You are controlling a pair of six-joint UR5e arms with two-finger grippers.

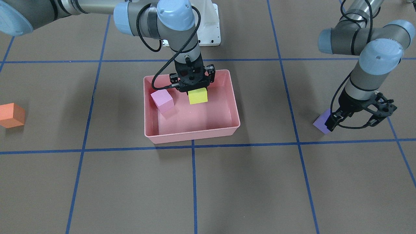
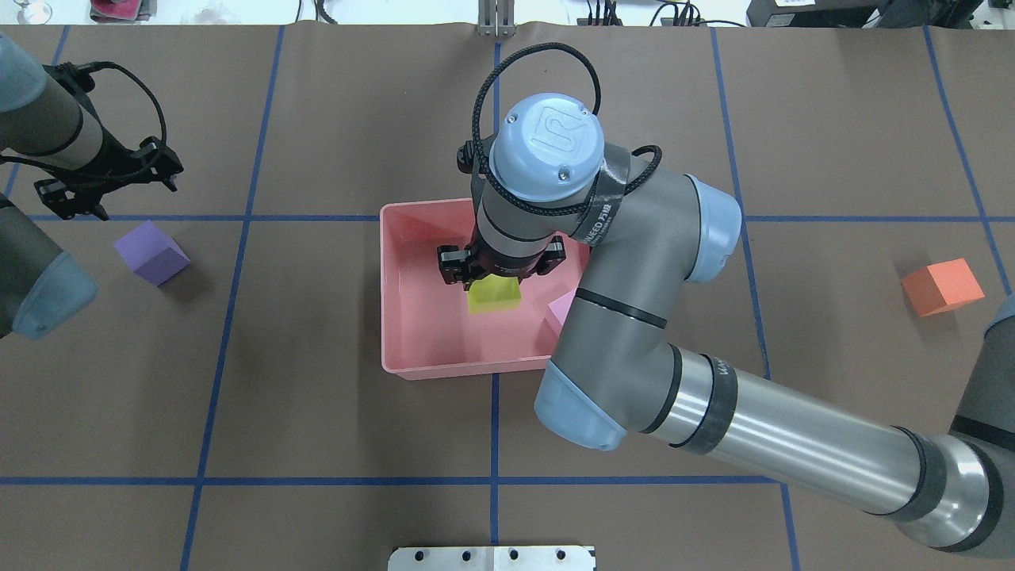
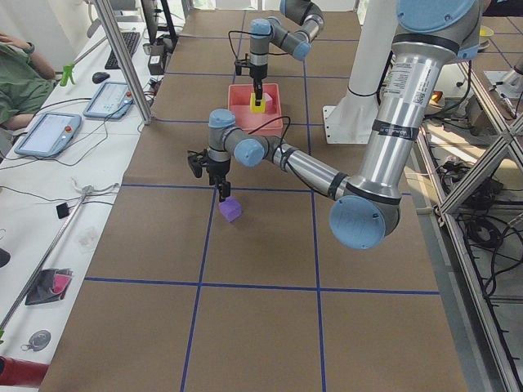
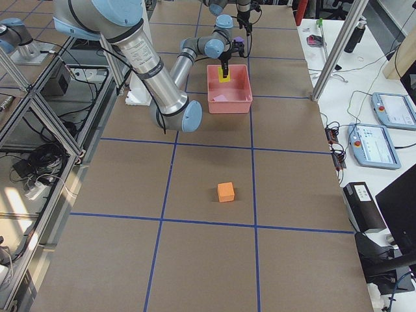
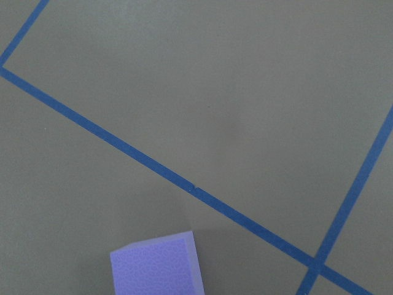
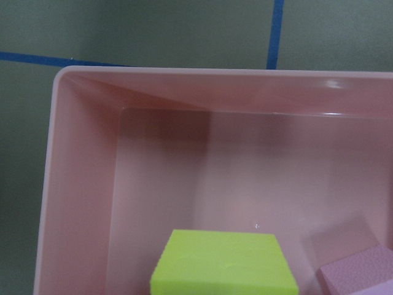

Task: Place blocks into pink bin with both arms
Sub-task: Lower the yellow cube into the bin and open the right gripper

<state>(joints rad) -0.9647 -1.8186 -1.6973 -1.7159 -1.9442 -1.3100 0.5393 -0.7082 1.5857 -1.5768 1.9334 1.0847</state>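
Within glossy bin (image 1: pixel 191 136), claw (image 1: pixel 196 89) holds matte yellow cube (image 1: pixel 198 96)

Yellow block (image 1: pixel 198 96), lilac block (image 1: pixel 162 100), purple block (image 2: pixel 151 252), orange block (image 2: pixel 942 286), salmon-pink bin (image 1: pixel 191 136)

Inside the pink bin (image 1: pixel 191 135): yellow cube (image 1: pixel 198 96), lilac cube (image 1: pixel 162 100); outside it: purple cube (image 2: pixel 151 252), orange cube (image 2: pixel 942 286).

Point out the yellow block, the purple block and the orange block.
yellow block (image 1: pixel 198 97): front-facing view, its front face.
purple block (image 2: pixel 147 242): overhead view, its top face.
orange block (image 4: pixel 225 188): right side view, its top face.
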